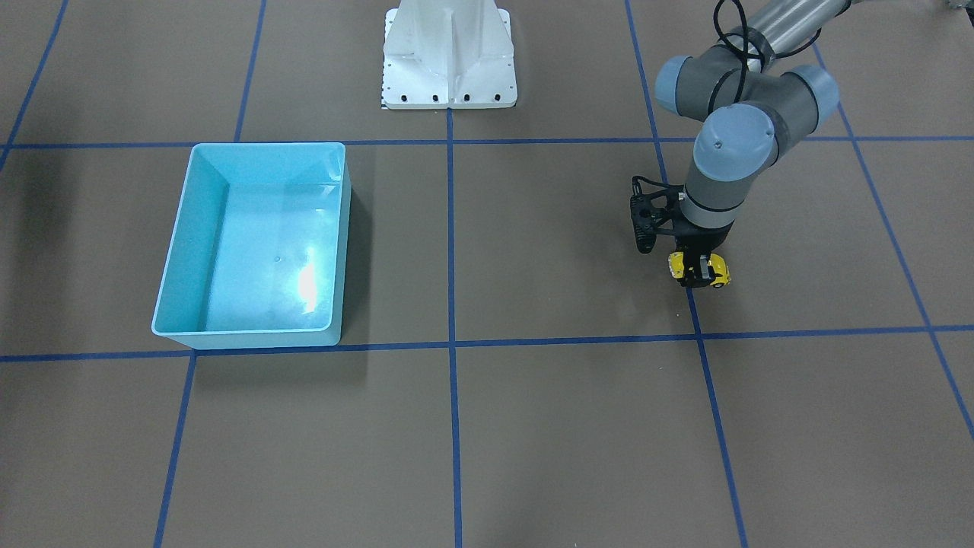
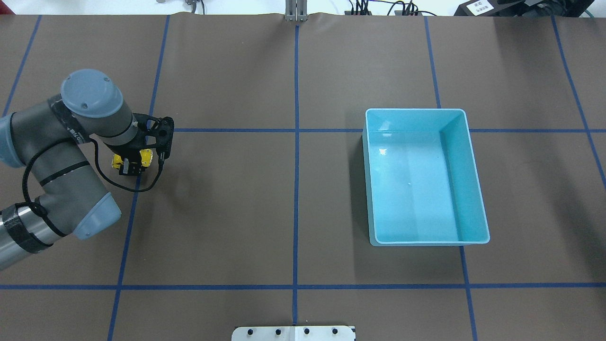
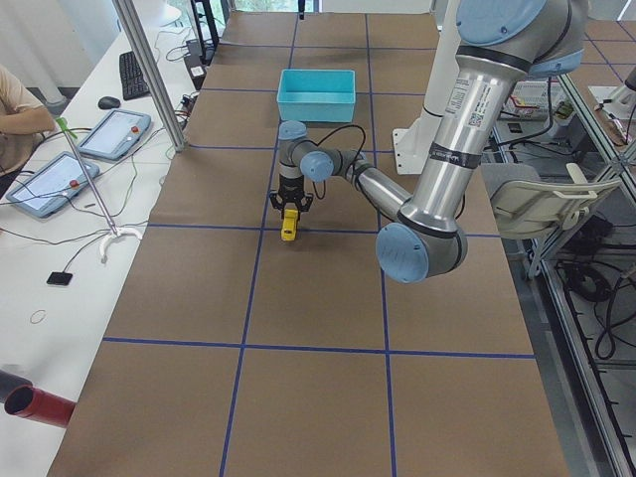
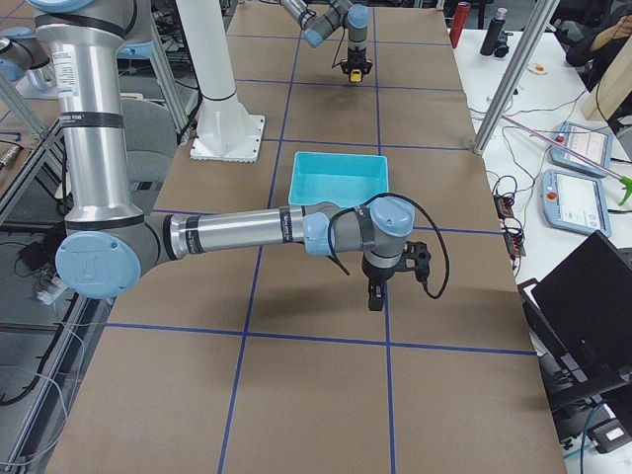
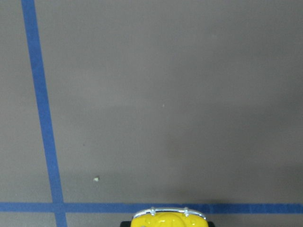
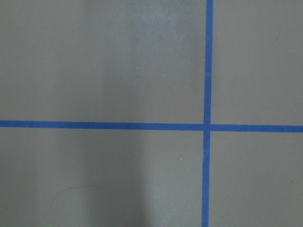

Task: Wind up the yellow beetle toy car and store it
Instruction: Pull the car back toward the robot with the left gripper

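Observation:
The yellow beetle toy car sits low at the table on my left side, next to a blue tape line. My left gripper points straight down, its black fingers closed across the car's middle. The pair also shows in the overhead view and in the exterior left view. In the left wrist view only the car's yellow end and silver bumper show at the bottom edge. My right gripper shows only in the exterior right view, pointing down over bare table; I cannot tell whether it is open or shut.
An empty light-blue bin stands on my right half of the table, also seen in the front view. Blue tape lines grid the brown table cover. The white robot base stands at the table's near edge.

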Robot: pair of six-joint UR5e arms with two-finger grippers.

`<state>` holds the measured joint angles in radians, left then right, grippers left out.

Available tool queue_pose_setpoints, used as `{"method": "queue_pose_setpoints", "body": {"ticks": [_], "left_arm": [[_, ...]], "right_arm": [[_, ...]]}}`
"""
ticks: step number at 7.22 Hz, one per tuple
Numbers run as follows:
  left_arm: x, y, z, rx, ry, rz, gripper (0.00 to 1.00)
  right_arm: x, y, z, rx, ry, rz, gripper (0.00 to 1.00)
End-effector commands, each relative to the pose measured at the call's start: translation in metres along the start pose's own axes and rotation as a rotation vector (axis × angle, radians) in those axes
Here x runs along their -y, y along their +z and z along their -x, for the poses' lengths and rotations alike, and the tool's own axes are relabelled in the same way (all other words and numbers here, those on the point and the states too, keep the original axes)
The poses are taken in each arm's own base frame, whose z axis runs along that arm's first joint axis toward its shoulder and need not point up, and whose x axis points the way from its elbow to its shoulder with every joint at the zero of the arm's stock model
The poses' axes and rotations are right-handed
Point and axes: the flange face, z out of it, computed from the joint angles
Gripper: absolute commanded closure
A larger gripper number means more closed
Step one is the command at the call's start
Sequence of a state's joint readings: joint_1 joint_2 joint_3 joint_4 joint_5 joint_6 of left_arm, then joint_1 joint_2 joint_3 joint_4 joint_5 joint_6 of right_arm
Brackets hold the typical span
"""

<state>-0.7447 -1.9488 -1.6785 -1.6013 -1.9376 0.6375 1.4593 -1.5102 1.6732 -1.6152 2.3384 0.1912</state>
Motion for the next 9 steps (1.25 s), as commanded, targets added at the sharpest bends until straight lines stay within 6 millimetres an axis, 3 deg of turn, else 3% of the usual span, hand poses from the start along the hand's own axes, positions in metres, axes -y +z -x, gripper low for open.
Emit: {"method": "queue_pose_setpoints", "body": {"ticks": [1,2,4,6,9], "left_arm": [[0.006,0.017,0.005,-0.057,-0.013,-0.004,1.0],[0.013,0.018,0.007,-0.079,-0.014,-0.018,1.0],[0.031,0.001,0.011,-0.06,-0.001,-0.043,1.0],[0.043,0.004,0.004,-0.062,0.019,-0.045,1.0],[0.044,0.008,0.0,-0.065,0.028,-0.045,1.0]], "right_arm": [[-0.012,-0.018,-0.016,0.002,0.064,0.002,0.0],[-0.022,-0.018,-0.022,0.001,0.069,0.002,0.0],[-0.023,-0.012,-0.029,-0.018,0.043,0.004,0.0],[-0.024,-0.011,-0.029,-0.019,0.041,0.008,0.0],[-0.025,-0.01,-0.03,-0.02,0.043,0.009,0.0]]}}
